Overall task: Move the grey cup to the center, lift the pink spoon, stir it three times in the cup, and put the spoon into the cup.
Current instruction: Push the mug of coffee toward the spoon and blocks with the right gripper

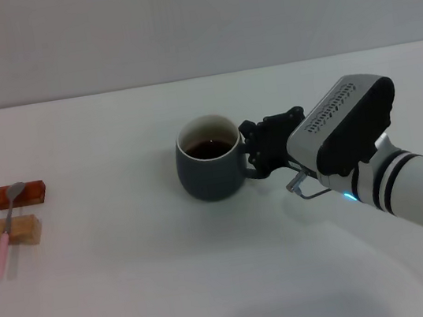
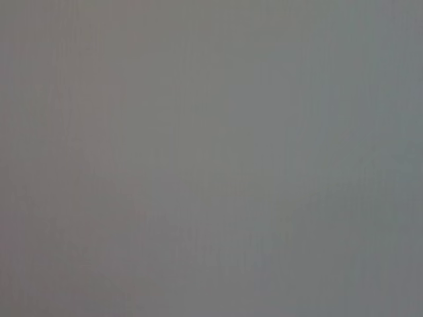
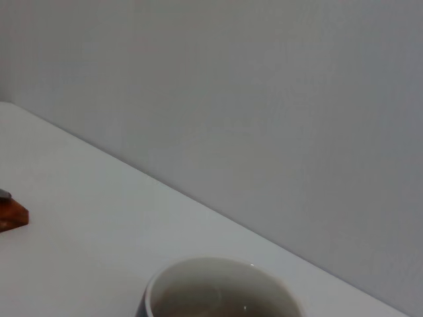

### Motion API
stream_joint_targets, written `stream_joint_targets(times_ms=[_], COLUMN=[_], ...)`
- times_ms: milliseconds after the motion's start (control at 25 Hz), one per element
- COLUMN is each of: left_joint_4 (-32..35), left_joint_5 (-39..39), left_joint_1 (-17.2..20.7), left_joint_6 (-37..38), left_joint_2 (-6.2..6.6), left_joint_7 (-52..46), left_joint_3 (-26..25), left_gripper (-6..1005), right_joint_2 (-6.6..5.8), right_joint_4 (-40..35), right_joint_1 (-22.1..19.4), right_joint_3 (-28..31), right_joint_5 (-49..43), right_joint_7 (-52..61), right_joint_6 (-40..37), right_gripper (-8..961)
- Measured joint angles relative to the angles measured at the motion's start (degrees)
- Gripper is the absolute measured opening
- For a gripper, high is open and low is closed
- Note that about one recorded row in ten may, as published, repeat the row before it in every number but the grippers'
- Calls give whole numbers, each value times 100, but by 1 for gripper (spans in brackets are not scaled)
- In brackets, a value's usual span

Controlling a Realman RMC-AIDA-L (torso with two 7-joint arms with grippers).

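The grey cup [image 1: 211, 168] is held upright just above the white table near its middle, dark liquid inside. My right gripper [image 1: 257, 152] reaches in from the right and is shut on the cup's handle, which it mostly hides. In the right wrist view only the cup's pale rim [image 3: 198, 267] shows, close by. The pink spoon [image 1: 4, 235] lies far left, its metal bowl resting on a red block and its handle crossing a tan block. The left gripper is out of view; its wrist view shows only plain grey.
A red wooden block [image 1: 29, 192] and a tan wooden block [image 1: 20, 232] sit at the far left under the spoon. The red block's corner [image 3: 12, 215] also shows in the right wrist view. A pale wall rises behind the table's far edge [image 1: 106, 92].
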Motion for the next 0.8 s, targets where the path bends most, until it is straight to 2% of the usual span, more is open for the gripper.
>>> stream_joint_targets(times_ms=[320,800], left_joint_4=[-9,-9], left_joint_5=[0,0], left_joint_1=[33,43], left_joint_6=[10,19], left_joint_2=[-14,-23], left_joint_7=[1,1], left_joint_3=[1,-14], left_gripper=[765,761], right_joint_2=[16,122], right_joint_4=[13,66], right_joint_1=[140,290], right_joint_3=[-158,-393], right_joint_5=[12,35], right_joint_7=[3,16], right_joint_6=[71,79], right_gripper=[-1,-1])
